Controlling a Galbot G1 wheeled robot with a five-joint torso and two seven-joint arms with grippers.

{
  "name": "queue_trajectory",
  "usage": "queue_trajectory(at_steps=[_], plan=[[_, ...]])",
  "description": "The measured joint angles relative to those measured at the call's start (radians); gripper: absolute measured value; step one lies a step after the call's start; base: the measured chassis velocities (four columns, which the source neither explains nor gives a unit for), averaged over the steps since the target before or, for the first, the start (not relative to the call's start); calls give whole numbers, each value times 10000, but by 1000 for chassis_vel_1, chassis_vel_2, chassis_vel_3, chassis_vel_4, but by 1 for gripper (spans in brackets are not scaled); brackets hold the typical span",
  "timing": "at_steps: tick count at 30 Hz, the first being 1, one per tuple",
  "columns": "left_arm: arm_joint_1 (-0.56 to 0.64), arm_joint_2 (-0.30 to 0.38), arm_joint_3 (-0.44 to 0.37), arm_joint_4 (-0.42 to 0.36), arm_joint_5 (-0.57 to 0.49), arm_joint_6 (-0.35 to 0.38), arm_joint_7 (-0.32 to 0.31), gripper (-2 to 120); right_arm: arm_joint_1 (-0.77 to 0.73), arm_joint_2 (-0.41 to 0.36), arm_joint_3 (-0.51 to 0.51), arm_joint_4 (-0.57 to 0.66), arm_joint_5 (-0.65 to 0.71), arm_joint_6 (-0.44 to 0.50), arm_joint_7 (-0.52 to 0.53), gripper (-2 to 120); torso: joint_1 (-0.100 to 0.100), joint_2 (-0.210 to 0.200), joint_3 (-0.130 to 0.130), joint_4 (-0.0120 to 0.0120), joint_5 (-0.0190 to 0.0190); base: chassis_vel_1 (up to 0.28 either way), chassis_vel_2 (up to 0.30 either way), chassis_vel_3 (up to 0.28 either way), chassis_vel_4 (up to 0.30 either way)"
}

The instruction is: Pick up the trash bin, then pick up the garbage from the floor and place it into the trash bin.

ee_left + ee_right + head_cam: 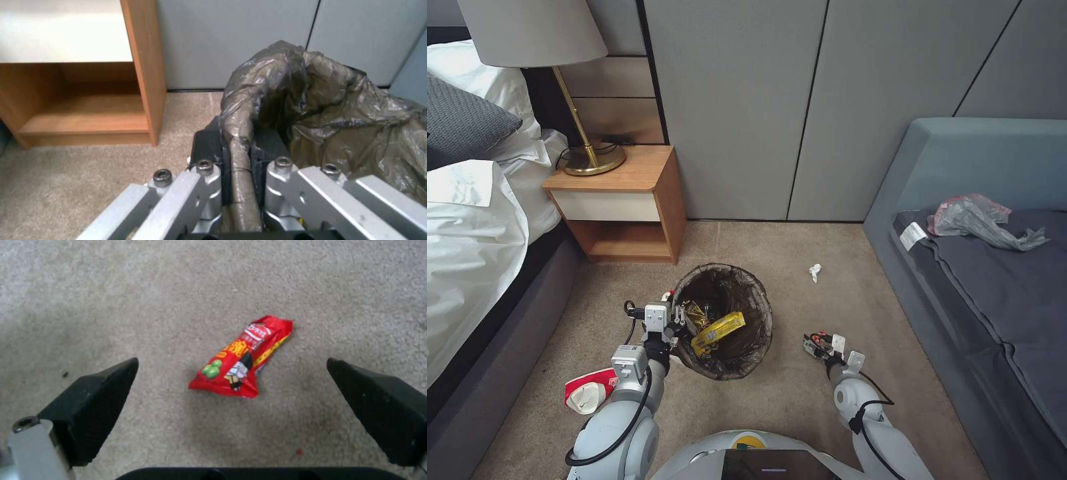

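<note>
The trash bin (740,357), a round bucket lined with a dark brown bag, stands on the carpet in front of me. Yellow snack wrappers (718,332) lie inside it. My left gripper (677,321) is shut on the bin's near-left rim; the left wrist view shows the black fingers (209,146) clamped on the bag-covered rim (240,156). My right gripper (817,343) hangs open just above the carpet to the right of the bin. A red snack wrapper (242,358) lies on the carpet between its spread fingers (95,400). More garbage lies on the floor: a white scrap (815,271) and a red-and-white carton (587,395).
A wooden nightstand (627,193) with a brass lamp (587,153) stands behind the bin on the left, beside a white bed (467,253). A grey-blue sofa (994,280) runs along the right, with a thin grey plastic bag (980,220) on it. Grey wall panels close the back.
</note>
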Motion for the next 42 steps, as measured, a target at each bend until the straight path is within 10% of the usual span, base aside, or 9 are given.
queue_trajectory(at_steps=[21, 42], plan=[[0, 0, 0, 0, 0, 0, 0, 7, 517, 15, -69, -732, -184, 160, -174, 98, 0, 0, -1, 0, -1, 0, 0, 0, 0], [0, 0, 0, 0, 0, 0, 0, 7, 851, 89, -21, -1655, -396, 420, -339, 54, -1, 3, -2, -7, -11, 0, 0, 0, 0]])
